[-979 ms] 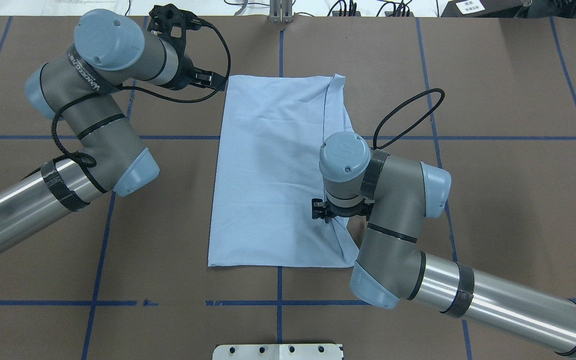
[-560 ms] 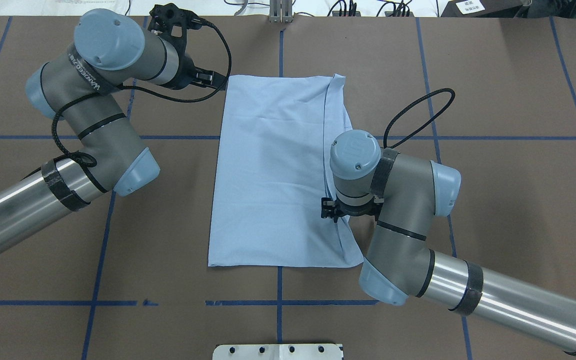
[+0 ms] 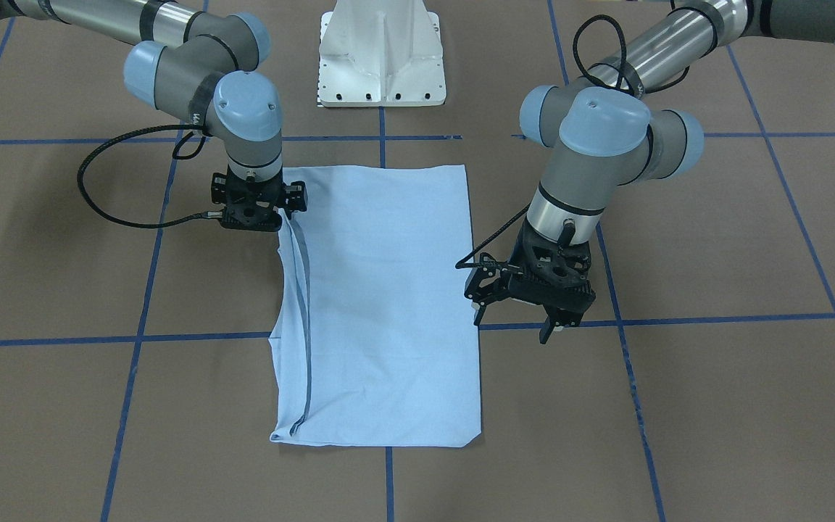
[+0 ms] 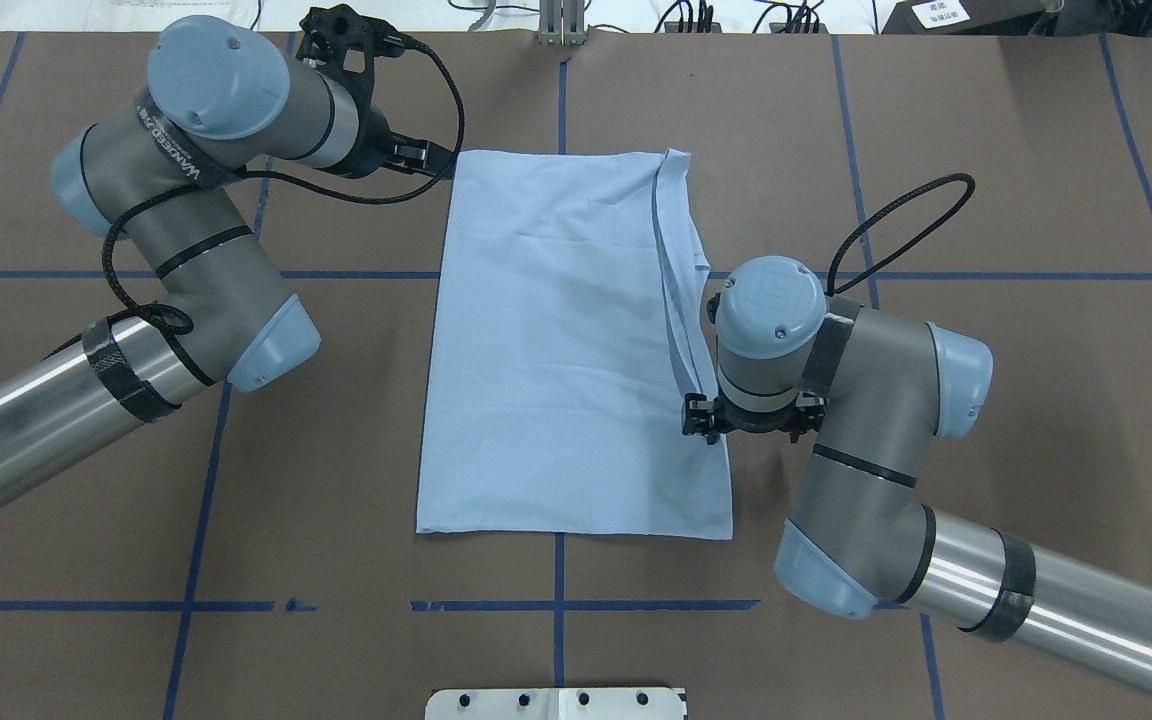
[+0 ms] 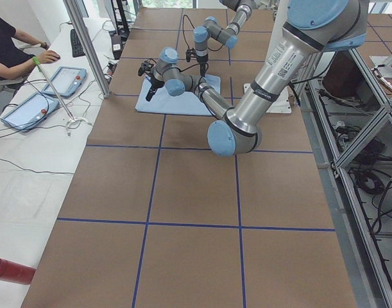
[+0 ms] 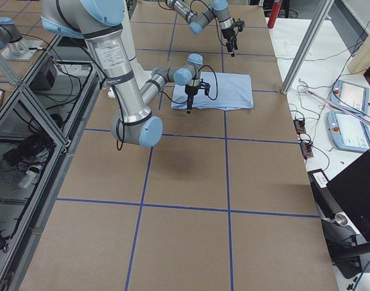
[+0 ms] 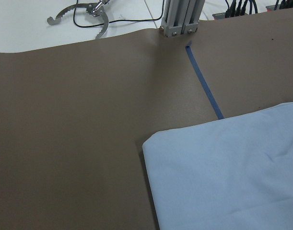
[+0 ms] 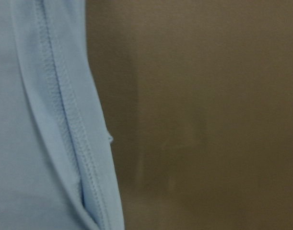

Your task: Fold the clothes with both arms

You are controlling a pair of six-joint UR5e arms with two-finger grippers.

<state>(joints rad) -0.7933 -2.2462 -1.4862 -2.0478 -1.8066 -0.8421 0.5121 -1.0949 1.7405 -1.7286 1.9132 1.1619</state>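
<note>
Table [image 4: 986, 150]: brown cover, blue tape grid.

Left arm [image 4: 196, 250]: reaches to the far side and ends just off the T-shirt's far left corner. Right arm [image 4: 876, 400]: elbow bent, wrist pointing straight down at the shirt's right edge, nearer the robot than the middle of that edge.

T-shirt [image 4: 546, 350]: light blue, in the middle of the table, folded to a long rectangle with its short ends toward and away from the robot. It lies flat with a few shallow creases. A narrow flap runs along its right edge and bulges outward toward the right wrist.

Left end effector [image 3: 512, 328]: fingers spread apart and empty, beside the cloth over bare table, not touching it.

Right end effector [image 3: 258, 214]: fingers spread apart and empty, beside the flap, not gripping it.

Hem [image 8: 64, 120]: a stitched double seam in the right wrist view, with bare table beside it.
</note>
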